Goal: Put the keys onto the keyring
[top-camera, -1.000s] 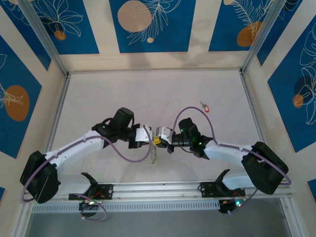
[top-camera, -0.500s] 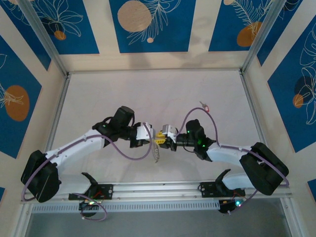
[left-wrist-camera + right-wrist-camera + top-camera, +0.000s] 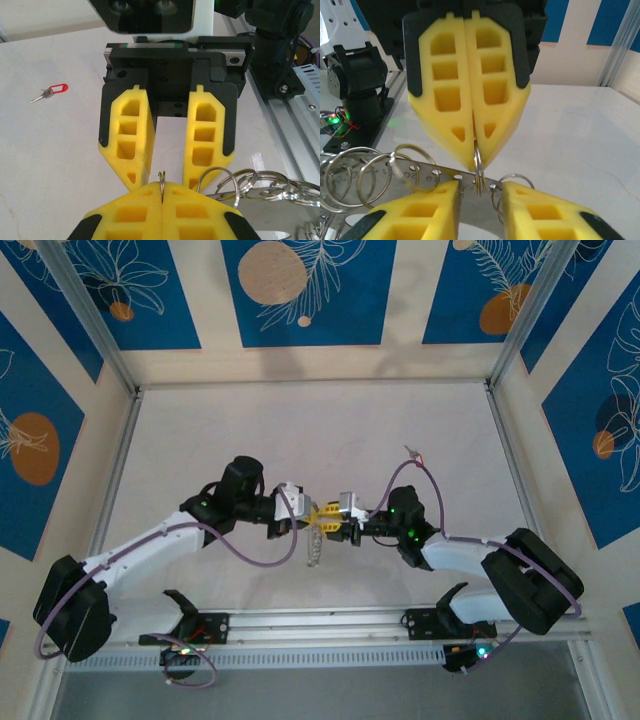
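My left gripper (image 3: pixel 308 513) and right gripper (image 3: pixel 336 525) meet tip to tip above the table's middle. The keyring (image 3: pixel 315 545), a bunch of silver split rings on a perforated metal strip (image 3: pixel 435 177), hangs below them. The left gripper (image 3: pixel 161 189) is shut on one split ring (image 3: pixel 478 167), which stands edge-on out of its tips. My right gripper (image 3: pixel 479 192) is open, one finger on each side of that ring and apart from it. A small silver key with a red tag (image 3: pixel 413 454) lies on the table to the far right, also in the left wrist view (image 3: pixel 52 91).
Several loose rings (image 3: pixel 240 182) of the bunch dangle to one side of the pinched ring. A white tabletop (image 3: pixel 300 430) stretches behind the arms, bounded by aluminium rails and patterned walls. Purple cables (image 3: pixel 260 555) loop beside both wrists.
The right gripper's jaws have parted and its arm has drawn back a little to the right. The left gripper has shifted right with the ring still pinched.
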